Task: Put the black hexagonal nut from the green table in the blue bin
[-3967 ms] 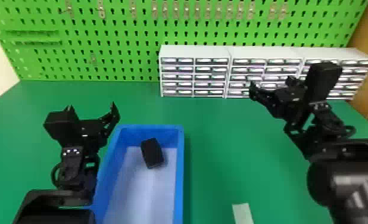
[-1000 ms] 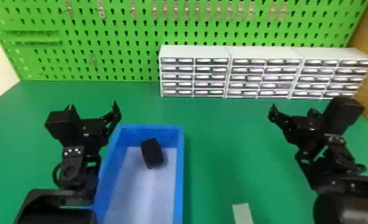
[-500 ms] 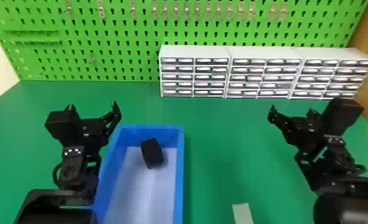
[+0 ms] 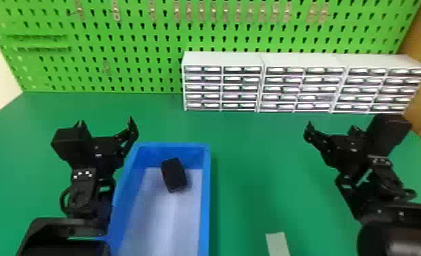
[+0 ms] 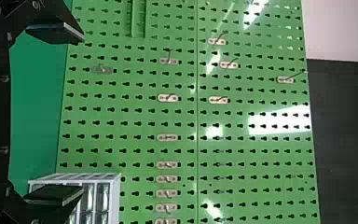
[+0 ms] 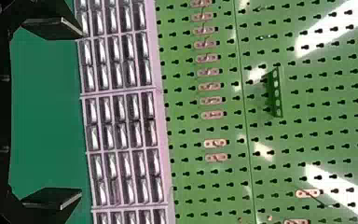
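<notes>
1. Plainly, we have the black hexagonal nut (image 4: 174, 175) inside the blue bin (image 4: 204, 204), on its pale floor toward the far end, lying at a slant. From our view we cannot tell whether it touches the far wall, nor can we make out its 6-sided outline.

2. Our left pincer (image 4: 106, 121) hangs on the bin's left side, its inner finger near the far left corner. The nut lies to its right, past the bin's left wall, apart from the fingers. In the left wrist view the 2 fingers of this pincer (image 5: 82, 114) stand wide, with nothing between them.

3. Our right pincer (image 4: 332, 126) is over the right part of the green counter (image 4: 247, 143). The nut lies to its left, well apart, and is closer to the left pincer. In the right wrist view its 2 fingers (image 6: 82, 112) are also spread wide around empty space.

4. As for labels, we find the fronts on the white drawer cabinets (image 4: 223, 59) too small to read. We count 3 cabinets side by side at the back of the counter, each showing 5 rows of drawers in 2 columns.

5. Behind them we see the green pegboard (image 4: 135, 37), with small metal brackets fixed along its upper part. A pale strip (image 4: 277, 243) lies on the counter to the right of the bin, at our near edge.
</notes>
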You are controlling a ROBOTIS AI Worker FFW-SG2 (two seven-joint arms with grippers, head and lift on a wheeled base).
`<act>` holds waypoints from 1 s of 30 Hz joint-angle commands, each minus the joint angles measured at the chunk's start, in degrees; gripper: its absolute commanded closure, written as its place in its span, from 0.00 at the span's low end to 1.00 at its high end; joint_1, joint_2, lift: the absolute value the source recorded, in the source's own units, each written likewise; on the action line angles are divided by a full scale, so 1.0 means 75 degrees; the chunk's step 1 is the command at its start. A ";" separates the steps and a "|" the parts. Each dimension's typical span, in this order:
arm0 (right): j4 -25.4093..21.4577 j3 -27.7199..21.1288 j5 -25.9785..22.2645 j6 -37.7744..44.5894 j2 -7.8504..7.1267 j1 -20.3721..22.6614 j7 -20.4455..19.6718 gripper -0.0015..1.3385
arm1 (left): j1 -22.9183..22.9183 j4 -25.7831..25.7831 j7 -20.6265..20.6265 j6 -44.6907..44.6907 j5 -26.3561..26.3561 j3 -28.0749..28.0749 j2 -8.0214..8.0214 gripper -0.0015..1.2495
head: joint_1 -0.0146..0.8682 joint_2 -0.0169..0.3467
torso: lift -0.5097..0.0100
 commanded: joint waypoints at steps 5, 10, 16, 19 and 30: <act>0.0000 0.0024 0.0000 0.0012 0.0008 0.0003 0.0000 0.09 | -0.0016 0.0000 0.0000 -0.0012 0.0000 0.0002 -0.0002 0.11 | 0.76 0.20 | 0.80; 0.0000 0.0024 0.0000 0.0012 0.0008 0.0003 0.0000 0.09 | -0.0016 0.0000 0.0000 -0.0012 0.0000 -0.0021 -0.0002 0.11 | 0.76 0.20 | 0.80; 0.0000 0.0012 0.0012 0.0024 -0.0004 0.0026 0.0000 0.09 | -0.0005 0.0000 0.0000 -0.0012 0.0012 0.0002 -0.0002 0.11 | 0.76 0.20 | 0.80; -0.0012 0.0001 0.0012 0.0024 -0.0015 0.0038 0.0000 0.09 | 0.0007 0.0000 0.0000 -0.0012 0.0024 0.0002 -0.0002 0.11 | 0.76 0.20 | 0.80; -0.0117 -0.0081 0.0035 0.0118 -0.0074 0.0108 0.0000 0.09 | 0.0030 -0.0012 0.0000 -0.0012 0.0117 -0.0021 -0.0002 0.11 | 0.76 0.20 | 0.80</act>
